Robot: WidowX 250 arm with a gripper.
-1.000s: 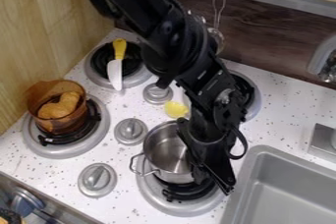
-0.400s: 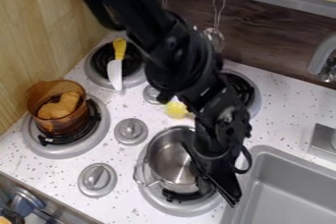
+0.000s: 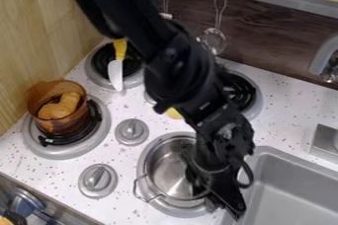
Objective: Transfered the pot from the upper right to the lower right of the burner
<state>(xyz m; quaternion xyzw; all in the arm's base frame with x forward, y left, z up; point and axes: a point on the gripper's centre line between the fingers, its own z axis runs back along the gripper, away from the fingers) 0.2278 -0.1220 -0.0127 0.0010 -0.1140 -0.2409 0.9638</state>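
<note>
The black gripper (image 3: 221, 202) is at the lower centre right, tilted down over the right rim of the pot and shut on it; the arm hides that side of the rim. The silver metal pot (image 3: 165, 172) stands upright over the lower right burner (image 3: 143, 159), covering its coil. Its wire handle points to the lower left. Behind the arm, the upper right burner (image 3: 247, 93) carries no pot and is partly hidden.
An orange see-through pot (image 3: 79, 121) with brown food sits on the lower left burner. A knife (image 3: 116, 73) lies across the upper left burner. Stove knobs (image 3: 131, 131) stand between the burners. The grey sink (image 3: 284, 189) borders on the right, and a yellow item (image 3: 174, 113) is partly behind the arm.
The pot has shifted down the view along with the gripper, which has also moved slightly right. More of the upper right burner shows, and the arm now covers more of the yellow item.
</note>
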